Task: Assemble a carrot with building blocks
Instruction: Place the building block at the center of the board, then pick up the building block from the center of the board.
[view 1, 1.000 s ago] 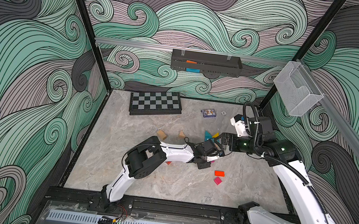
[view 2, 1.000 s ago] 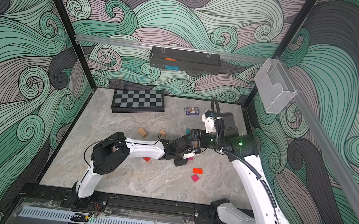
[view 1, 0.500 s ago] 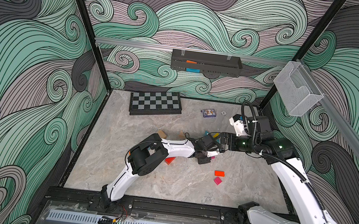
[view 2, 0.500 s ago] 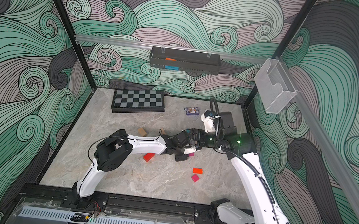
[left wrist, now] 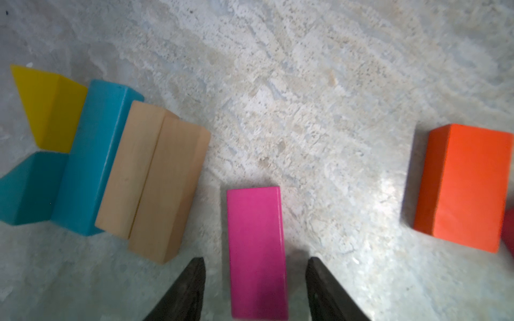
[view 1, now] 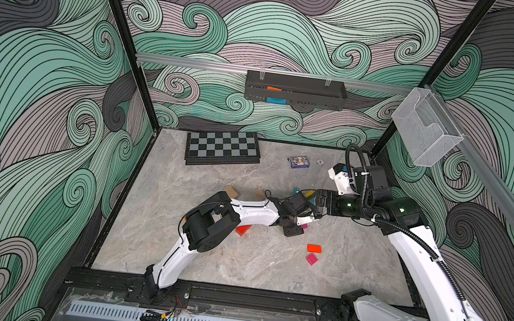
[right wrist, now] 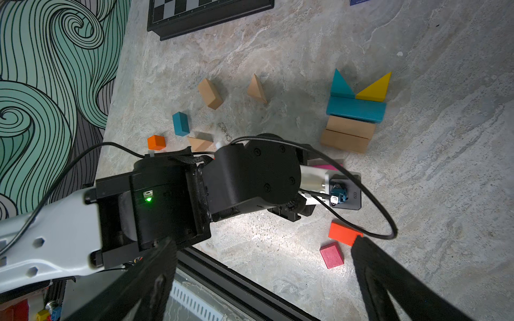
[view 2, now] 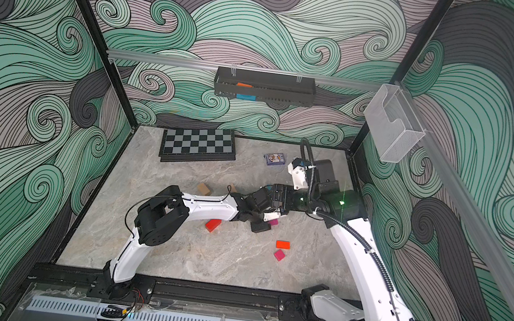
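The left claw (left wrist: 255, 259) is open. Its two dark fingers (left wrist: 192, 289) stand on either side of the pink bar (left wrist: 256, 239), with a strip of bare tabletop (view 1: 236, 265) showing on each side, so neither finger touches it. The pink bar lies flat, a little right of the tabletop's middle. It sits on the near-edge side of the part-built figure, apart from it and roughly parallel to its bars.

In the figure, two tan bars (right wrist: 347, 133) lie side by side and touching. The teal bar (right wrist: 356, 111) lies against their far side. The teal wedge (right wrist: 340, 86) and yellow wedge (right wrist: 374, 89) sit against the teal bar, pointing toward the far edge.

The right claw (right wrist: 263, 239) is wide open and empty, hanging above the left arm's wrist.

The orange block (view 1: 314, 248) and pink cube (view 1: 311, 258) lie just beside each other, closer to the near edge. A red block (view 2: 212, 225) shows from under the left forearm.

Left of the figure are loose pieces, well apart from it:
- a tan block (right wrist: 210, 93)
- a tan wedge (right wrist: 257, 90)
- a small teal block (right wrist: 180, 123)
- an orange cube (right wrist: 156, 142)
- a second tan wedge (right wrist: 199, 143), at the edge of the left arm

The board (view 1: 222, 147) lies along the far edge, and the card box (view 1: 298, 161) is to its right.
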Tool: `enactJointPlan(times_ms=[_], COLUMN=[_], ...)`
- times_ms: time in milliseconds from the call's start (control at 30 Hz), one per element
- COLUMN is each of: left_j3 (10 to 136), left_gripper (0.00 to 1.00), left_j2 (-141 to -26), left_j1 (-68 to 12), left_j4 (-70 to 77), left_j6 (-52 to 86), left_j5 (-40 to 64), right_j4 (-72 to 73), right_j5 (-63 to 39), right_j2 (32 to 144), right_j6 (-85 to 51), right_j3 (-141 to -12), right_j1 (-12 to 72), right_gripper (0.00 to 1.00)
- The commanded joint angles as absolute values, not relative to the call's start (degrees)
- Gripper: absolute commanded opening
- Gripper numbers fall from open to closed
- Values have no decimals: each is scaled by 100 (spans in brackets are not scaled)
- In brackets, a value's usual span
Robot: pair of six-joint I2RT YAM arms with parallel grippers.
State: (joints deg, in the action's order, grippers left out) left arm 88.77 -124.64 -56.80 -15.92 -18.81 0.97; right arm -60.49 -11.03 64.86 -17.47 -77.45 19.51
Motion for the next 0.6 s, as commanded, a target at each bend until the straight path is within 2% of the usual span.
enactJointPlan(times_ms=[0,167,400,567], left_j3=[8883,8823,8713,8983], left_gripper=[59,57,60,61], left_j2=[-11831,-11401,-11300,-11786], left_j1=[-5669,-5727,-6158,-6453], left_j4=[-1933,-2412,-2107,-1993], left_j6=[-974,691,2584,3482], left_j5=[-50,710,808,815], right_j4=[-6265,-6327,-6377,-6373], right_j5=[-1021,-1016,-1208,-1248], right_j2=[6358,6101,5944,5768], right_j6=[-1744,-1827,-1972,-2102], right_j3=[-7960,-7885,-7928,-7919], right_j1=[1896,1791,1731,1724], right_gripper=[99,99,99,99])
